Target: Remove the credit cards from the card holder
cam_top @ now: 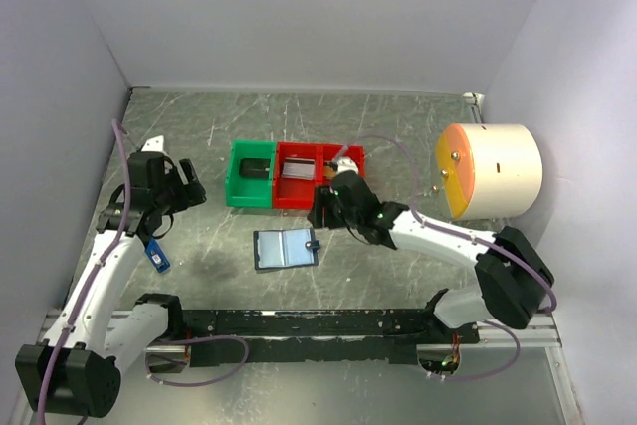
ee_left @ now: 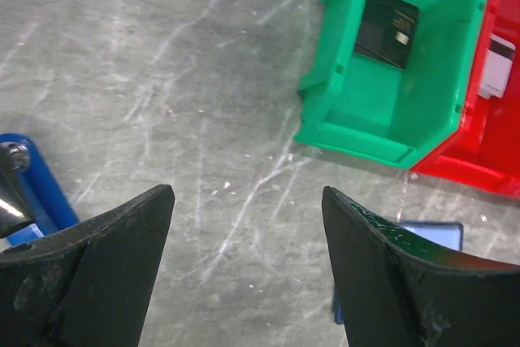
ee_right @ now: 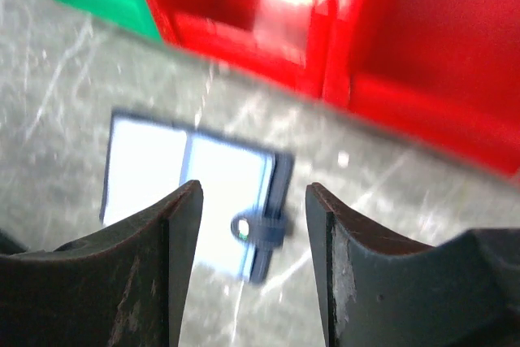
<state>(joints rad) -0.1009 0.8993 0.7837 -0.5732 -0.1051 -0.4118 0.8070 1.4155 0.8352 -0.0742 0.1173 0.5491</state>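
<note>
Top view, counts: two arms; one green bin [cam_top: 249, 197]; one red bin [cam_top: 294, 200] with two compartments; one card holder [cam_top: 286, 248]; two credit cards, one dark [cam_top: 257, 168] in the green bin and one grey [cam_top: 296, 169] in the red bin's left compartment; one blue tag [cam_top: 159, 257]; one white cylinder [cam_top: 498, 171] with an orange face.
Top view, places: the card holder lies open mid-bench, in front of the bins and apart from them; the cylinder is near the right edge.
Top view, tools: the left tool [cam_top: 195, 189] is near the left edge; the right tool [cam_top: 318, 210] is between the red bin and the card holder.
Top view, hidden: the right arm covers much of the red bin's right compartment, so its contents cannot be told.
Left wrist view: fingers spread wide with nothing between them; the grey card, tag and card holder are cut off.
Right wrist view: blurred; fingers parted and empty, with the open card holder below; pocket contents are unreadable.
Surface, room: grey-green veined bench [cam_top: 398, 126]; plain white walls [cam_top: 299, 7].
</note>
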